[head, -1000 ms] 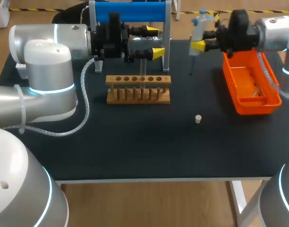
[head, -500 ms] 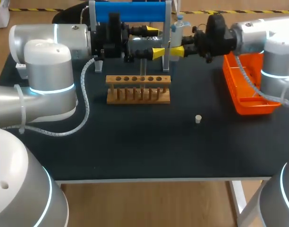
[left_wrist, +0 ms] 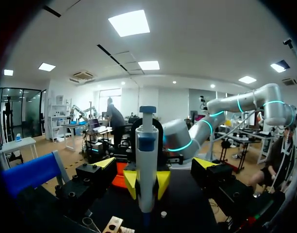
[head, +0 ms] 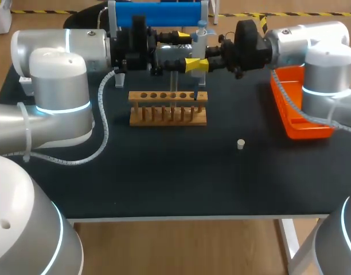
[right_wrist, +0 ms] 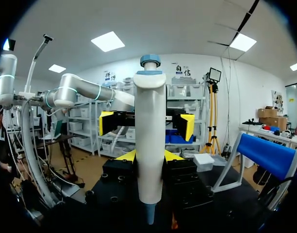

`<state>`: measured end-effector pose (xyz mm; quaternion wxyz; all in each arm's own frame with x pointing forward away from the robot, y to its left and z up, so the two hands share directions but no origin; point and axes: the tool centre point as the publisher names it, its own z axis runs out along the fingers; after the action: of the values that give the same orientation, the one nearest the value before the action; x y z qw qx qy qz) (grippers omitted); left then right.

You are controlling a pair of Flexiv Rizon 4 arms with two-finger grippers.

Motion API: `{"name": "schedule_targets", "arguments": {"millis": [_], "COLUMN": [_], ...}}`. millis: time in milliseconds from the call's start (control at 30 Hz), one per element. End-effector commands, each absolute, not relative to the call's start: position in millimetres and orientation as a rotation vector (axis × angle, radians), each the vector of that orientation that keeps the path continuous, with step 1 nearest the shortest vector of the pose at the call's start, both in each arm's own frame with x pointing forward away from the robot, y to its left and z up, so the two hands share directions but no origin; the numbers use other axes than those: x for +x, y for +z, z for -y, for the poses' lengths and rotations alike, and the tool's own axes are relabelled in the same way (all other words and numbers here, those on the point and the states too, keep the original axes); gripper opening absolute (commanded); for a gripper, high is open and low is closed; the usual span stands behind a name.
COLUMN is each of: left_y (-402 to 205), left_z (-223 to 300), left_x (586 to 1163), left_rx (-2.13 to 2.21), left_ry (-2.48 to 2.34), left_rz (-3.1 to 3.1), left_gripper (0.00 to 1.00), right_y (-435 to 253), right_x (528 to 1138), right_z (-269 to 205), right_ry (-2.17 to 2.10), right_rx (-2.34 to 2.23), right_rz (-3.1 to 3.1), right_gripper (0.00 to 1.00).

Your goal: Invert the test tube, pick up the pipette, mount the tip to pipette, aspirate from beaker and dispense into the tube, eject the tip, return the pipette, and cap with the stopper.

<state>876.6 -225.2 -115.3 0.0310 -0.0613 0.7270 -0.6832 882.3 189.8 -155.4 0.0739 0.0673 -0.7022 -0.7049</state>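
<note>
My right gripper (head: 201, 61) is shut on a white pipette with a blue plunger (head: 199, 35), held upright. The pipette's thin tip (head: 195, 95) hangs just over the right end of the wooden rack (head: 168, 109). In the right wrist view the pipette (right_wrist: 149, 141) stands between my own fingers (right_wrist: 127, 156). My left gripper (head: 188, 50) is open and level, facing the pipette. In the left wrist view the pipette (left_wrist: 147, 160) stands right ahead of my open left gripper (left_wrist: 156, 165). A small white stopper (head: 241, 144) lies on the mat.
An orange tray (head: 299, 117) sits at the right, under my right arm. A blue-topped stand (head: 158, 12) is behind the rack. A white cable (head: 101, 134) loops on the mat by my left arm.
My right arm has carried the pipette leftwards, from beside the orange tray to over the rack's right end, close to my left gripper. The left arm has kept still.
</note>
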Motion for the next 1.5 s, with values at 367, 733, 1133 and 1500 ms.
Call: {"name": "schedule_targets", "arguments": {"millis": [367, 733, 1133, 1500], "left_y": [-115, -115, -115, -115], "left_z": [225, 225, 225, 225], "left_x": [876, 876, 876, 876], "left_rx": [-0.191, -0.191, -0.191, -0.191], "left_ry": [-2.102, -2.102, -2.102, -2.102], "left_rz": [-2.242, -2.242, -2.242, -2.242], "left_gripper": [1.00, 0.94, 0.74, 0.49], "right_y": [-156, -155, -155, -155], "right_x": [882, 879, 875, 873], "right_z": [-201, -205, -210, -212], "right_ry": [-2.120, -2.143, -2.145, -2.150], "right_rx": [0.167, 0.152, 0.148, 0.149], "right_rz": [2.126, 2.128, 2.116, 2.110], "right_gripper": [0.00, 0.00, 0.00, 0.00]}}
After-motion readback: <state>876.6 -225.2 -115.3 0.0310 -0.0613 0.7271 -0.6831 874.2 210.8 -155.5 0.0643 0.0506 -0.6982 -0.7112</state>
